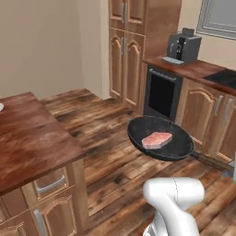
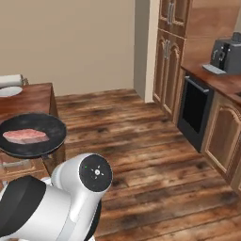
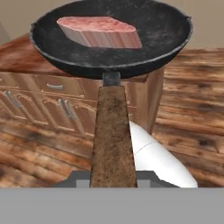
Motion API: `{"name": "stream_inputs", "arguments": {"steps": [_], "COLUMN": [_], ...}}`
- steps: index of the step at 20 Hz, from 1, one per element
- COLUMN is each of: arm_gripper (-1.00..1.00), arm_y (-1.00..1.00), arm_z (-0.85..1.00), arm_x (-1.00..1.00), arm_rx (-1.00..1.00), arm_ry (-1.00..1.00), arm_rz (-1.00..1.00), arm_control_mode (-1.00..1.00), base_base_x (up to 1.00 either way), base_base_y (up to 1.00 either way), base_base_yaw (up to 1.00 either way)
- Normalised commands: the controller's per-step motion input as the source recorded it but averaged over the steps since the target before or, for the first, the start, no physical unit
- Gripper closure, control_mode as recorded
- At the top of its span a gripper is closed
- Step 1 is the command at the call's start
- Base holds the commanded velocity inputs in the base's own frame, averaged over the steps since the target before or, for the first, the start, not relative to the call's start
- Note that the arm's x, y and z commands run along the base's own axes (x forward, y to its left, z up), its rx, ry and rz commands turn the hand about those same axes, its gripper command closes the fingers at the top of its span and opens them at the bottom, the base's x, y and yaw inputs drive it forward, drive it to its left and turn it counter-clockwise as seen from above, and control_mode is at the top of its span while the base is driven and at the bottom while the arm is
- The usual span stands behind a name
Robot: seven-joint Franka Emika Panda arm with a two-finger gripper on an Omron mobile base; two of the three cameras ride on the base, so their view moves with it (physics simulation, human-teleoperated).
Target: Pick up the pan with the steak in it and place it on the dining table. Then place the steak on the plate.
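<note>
Plate: white, at the far left of the right base view, lying on the dining table.
Dining table: reddish-brown top with cabinet fronts below, at the left of the left base view.
Pan: black, held level in the air above the wooden floor, beside the table.
Steak: pinkish slab lying inside the pan.
Gripper: clenched on the pan's brown wooden handle.
Oven: dark door under the counter.
Coffee machine: grey, on the counter at the right.
</note>
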Motion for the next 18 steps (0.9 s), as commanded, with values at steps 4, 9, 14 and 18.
{"name": "stream_inputs", "arguments": {"steps": [4,9,14,18], "arm_gripper": [1.0,1.0,1.0,1.0], "arm_y": [0.0,0.0,0.0,0.0], "arm_z": [0.0,0.0,0.0,0.0], "arm_x": [0.0,0.0,0.0,0.0], "arm_rx": [0.0,0.0,0.0,0.0], "arm_ry": [0.0,0.0,0.0,0.0], "arm_rz": [0.0,0.0,0.0,0.0], "arm_control_mode": [1.0,1.0,1.0,1.0], "base_base_x": [-0.07,-0.08,-0.06,0.04], "base_base_y": [0.0,0.0,0.0,-0.43], "base_base_yaw": [0.5,0.46,0.08,0.0]}}
